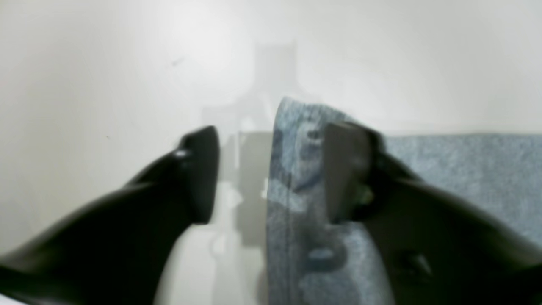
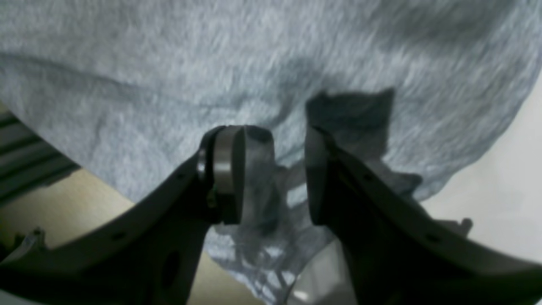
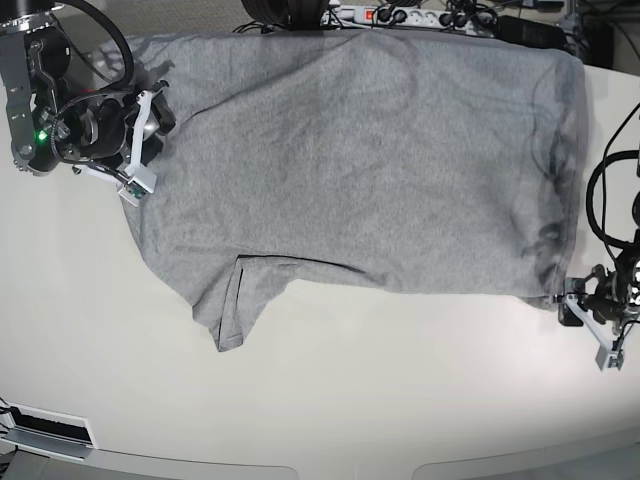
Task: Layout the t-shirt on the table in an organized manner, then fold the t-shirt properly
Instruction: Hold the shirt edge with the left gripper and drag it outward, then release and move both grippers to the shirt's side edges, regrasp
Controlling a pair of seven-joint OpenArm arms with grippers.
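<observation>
Gaping apart, the left tool [image 1: 271, 173] sits right at the corner of the t-shirt [image 3: 360, 160], and a bit of the hem lies below its two fingers; both fingers are clear of the cloth, so nothing looks pinched. In the base view that left tool [image 3: 578, 305] is a little above the surface [image 3: 330, 400], at the shirt's near corner on the view's right. The right tool [image 2: 273, 178] is parted too, with the grey cloth lying below it and nothing in the gap between its fingers. It sits at the shirt's far corner on the view's left. The shirt itself lies spread mostly flat, wrinkly, one sleeve poking toward the front edge, and a power strip [image 3: 400, 15] runs along the back.
</observation>
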